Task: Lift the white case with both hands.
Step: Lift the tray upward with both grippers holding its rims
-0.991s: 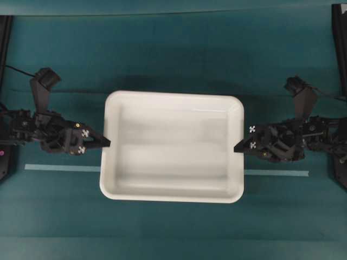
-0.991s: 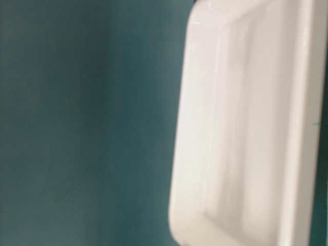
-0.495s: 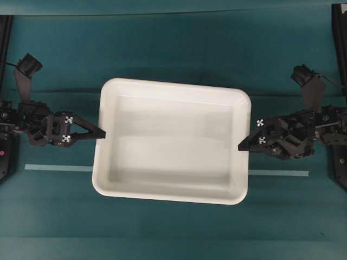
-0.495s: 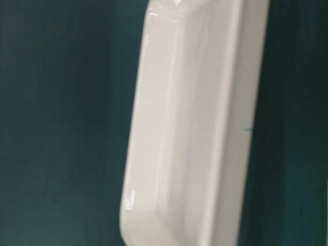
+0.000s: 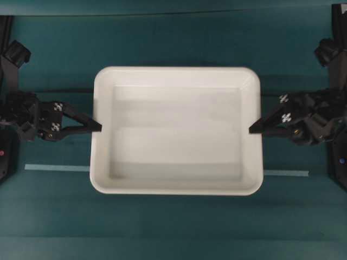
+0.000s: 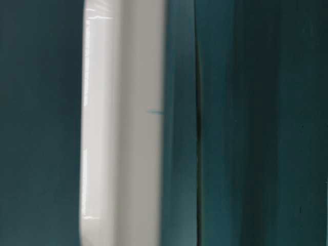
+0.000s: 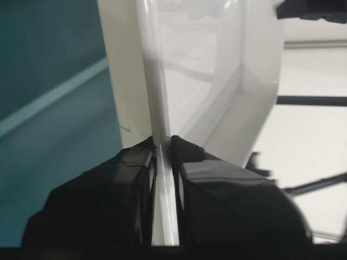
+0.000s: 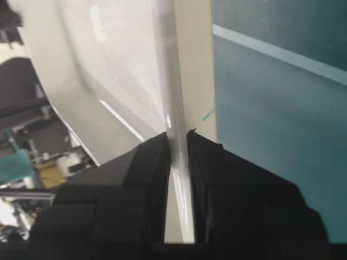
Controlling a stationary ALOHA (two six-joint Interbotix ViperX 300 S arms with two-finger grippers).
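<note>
Above teal table (image 5: 173,38), one white case (image 5: 176,130), two pinching end effectors: left end effector (image 5: 97,128), right end effector (image 5: 254,130).

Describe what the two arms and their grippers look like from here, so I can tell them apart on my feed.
Both look alike: matte black, angular linkage bodies tapering into pointed pincer fingers. The left gripper and the right gripper each carry small white square tags printed with black cross patterns. A black camera block rises behind each wrist. The left base shows a small pink dot, the right a blue one.
</note>
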